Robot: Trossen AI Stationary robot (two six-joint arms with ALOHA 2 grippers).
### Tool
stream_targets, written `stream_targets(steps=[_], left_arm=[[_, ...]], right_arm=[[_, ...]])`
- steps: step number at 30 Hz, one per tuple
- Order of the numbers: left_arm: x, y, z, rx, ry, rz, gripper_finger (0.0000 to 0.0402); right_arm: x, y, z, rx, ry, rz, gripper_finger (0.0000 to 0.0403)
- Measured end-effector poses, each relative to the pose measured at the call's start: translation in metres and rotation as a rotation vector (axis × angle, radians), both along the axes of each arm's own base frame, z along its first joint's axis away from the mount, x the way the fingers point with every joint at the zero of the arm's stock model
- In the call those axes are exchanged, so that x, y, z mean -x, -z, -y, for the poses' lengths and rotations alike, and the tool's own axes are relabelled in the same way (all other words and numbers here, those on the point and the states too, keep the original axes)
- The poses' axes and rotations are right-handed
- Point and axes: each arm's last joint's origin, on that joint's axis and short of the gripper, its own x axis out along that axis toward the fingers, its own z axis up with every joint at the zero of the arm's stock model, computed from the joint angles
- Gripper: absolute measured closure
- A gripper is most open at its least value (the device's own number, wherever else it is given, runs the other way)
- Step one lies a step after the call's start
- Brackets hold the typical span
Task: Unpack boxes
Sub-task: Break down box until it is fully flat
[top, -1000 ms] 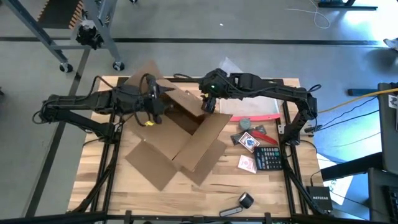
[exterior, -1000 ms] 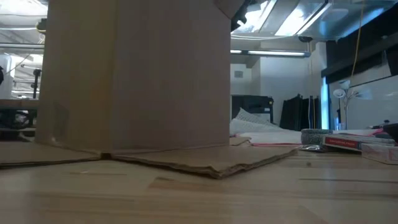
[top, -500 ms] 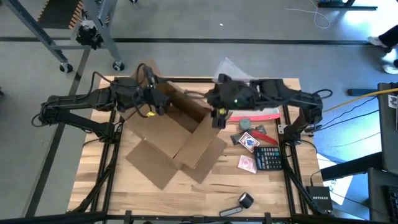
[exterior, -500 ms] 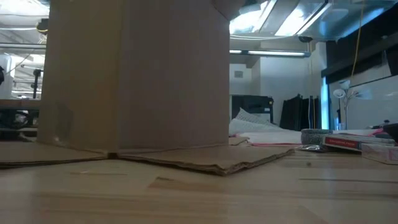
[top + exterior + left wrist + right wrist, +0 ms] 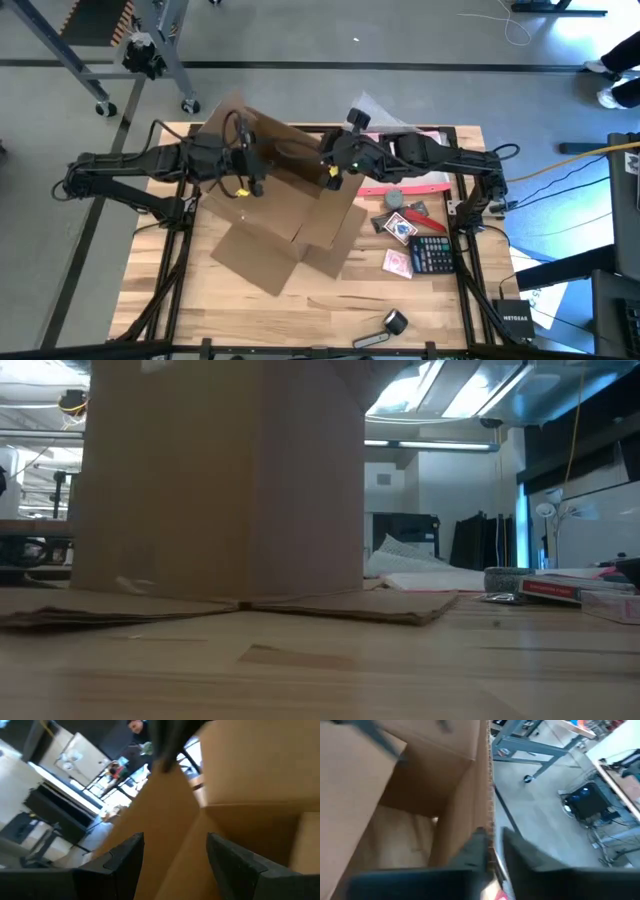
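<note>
The brown cardboard box stands mid-table, open end up, with its lower flaps spread flat on the wood; it fills the low view. My left gripper is at the box's left wall, and in its wrist view its fingers straddle cardboard. My right gripper is at the box's far right wall, shut on its top edge. The inside of the box looks empty. My left gripper is part open at the box's left wall near a corner, one finger on the outer face and one toward the inside. It comes level from the table's left. The box's flaps rest on the table. My right gripper pinches the top edge of the box's right wall between its two fingers, one inside the box and one outside. It comes slanting down from the table's far right. The box stands on its spread flaps.
To the right of the box lie a clear pouch with a pink-red edge, a grey disc, two card packs and a calculator. A tape roll lies near the front edge.
The box has turned about on the table between my two grippers, and its spread flaps have slid with it. My right gripper went toward the near right edge, then back toward the far left. My left gripper went a little toward the far edge and came back.
</note>
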Motion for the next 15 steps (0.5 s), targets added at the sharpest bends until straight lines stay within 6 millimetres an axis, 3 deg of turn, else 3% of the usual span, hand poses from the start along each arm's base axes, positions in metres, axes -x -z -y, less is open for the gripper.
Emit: stream_targets(steps=[2,8,15], left_arm=[[0.000,0.002,0.006,0.017,0.021,-0.016,0.0192],[0.002,0.014,0.017,0.122,0.087,-0.104,0.0192],[-0.002,0.032,0.013,0.180,0.066,-0.238,0.0192]], right_arm=[[0.001,-0.002,0.004,0.016,0.026,0.011,0.0388],[0.007,-0.007,0.027,0.027,0.101,0.023,0.0394],[0.007,-0.010,0.046,-0.027,0.098,0.069,0.0395]])
